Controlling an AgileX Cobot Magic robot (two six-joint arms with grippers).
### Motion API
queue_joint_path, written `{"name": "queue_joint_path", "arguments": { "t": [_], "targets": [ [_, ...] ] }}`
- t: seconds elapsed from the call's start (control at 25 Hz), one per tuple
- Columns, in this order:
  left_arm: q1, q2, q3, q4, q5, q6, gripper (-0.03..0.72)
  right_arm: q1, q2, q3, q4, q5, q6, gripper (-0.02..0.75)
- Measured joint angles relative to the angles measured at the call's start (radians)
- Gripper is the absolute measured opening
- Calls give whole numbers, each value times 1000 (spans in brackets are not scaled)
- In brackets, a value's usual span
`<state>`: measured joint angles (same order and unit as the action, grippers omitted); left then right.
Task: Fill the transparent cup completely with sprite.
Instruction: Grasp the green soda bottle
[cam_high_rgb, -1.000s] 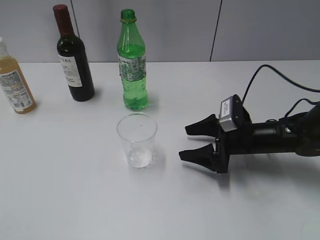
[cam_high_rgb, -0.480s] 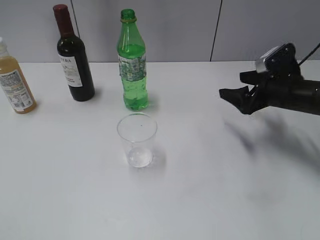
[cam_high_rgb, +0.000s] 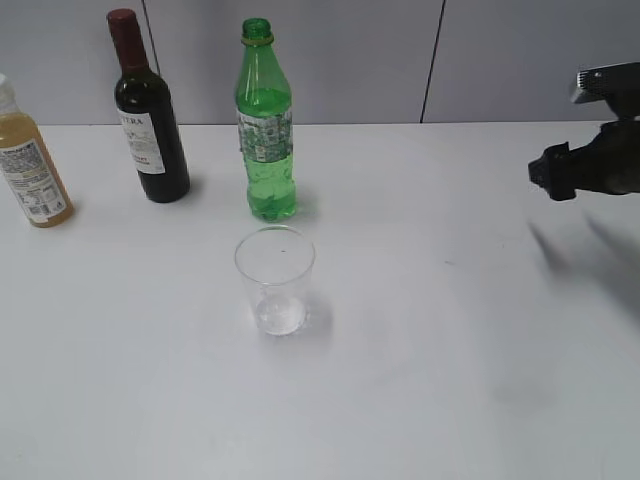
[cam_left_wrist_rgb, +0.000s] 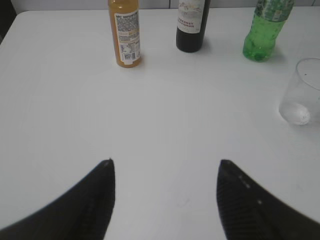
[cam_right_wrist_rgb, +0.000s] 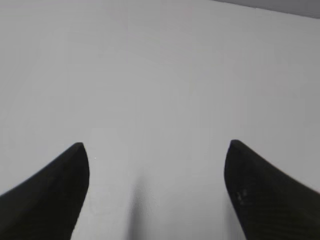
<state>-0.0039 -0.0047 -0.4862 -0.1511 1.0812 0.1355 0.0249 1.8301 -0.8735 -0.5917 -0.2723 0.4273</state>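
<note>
The transparent cup (cam_high_rgb: 275, 278) stands upright and empty in the middle of the white table (cam_high_rgb: 430, 330). It also shows at the right edge of the left wrist view (cam_left_wrist_rgb: 302, 93). The green sprite bottle (cam_high_rgb: 265, 125) stands upright just behind the cup, and its lower part shows in the left wrist view (cam_left_wrist_rgb: 263, 31). My right gripper (cam_high_rgb: 553, 173) hangs above the table at the far right, far from the cup. In the right wrist view it is open and empty (cam_right_wrist_rgb: 156, 146) over bare table. My left gripper (cam_left_wrist_rgb: 166, 162) is open and empty, well short of the bottles, and is out of the exterior view.
A dark wine bottle with a red cap (cam_high_rgb: 148, 112) stands left of the sprite bottle, and a yellowish juice bottle (cam_high_rgb: 29, 160) stands at the far left. Both also show in the left wrist view, the wine bottle (cam_left_wrist_rgb: 191, 26) and the juice bottle (cam_left_wrist_rgb: 125, 33). A grey wall runs behind the table.
My right gripper has pulled away from beside the cup, rising and moving right to the frame's far right edge. The cup and bottles have not moved.
</note>
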Motion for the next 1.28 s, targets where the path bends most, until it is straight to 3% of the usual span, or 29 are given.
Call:
{"name": "queue_joint_path", "arguments": {
  "t": [0.2,0.44,0.56,0.96,1.28],
  "targets": [
    [0,0,0,0,0,0,490,4,-48,-78,99,309,-4,638],
    [0,0,0,0,0,0,490,35,-90,-194,503,610,-397,624],
    [0,0,0,0,0,0,490,38,-93,-284,614,778,-483,620],
    [0,0,0,0,0,0,490,39,-127,-524,643,1350,-504,592],
    [0,0,0,0,0,0,490,39,-371,-465,641,1402,-505,589]
  ]
}}
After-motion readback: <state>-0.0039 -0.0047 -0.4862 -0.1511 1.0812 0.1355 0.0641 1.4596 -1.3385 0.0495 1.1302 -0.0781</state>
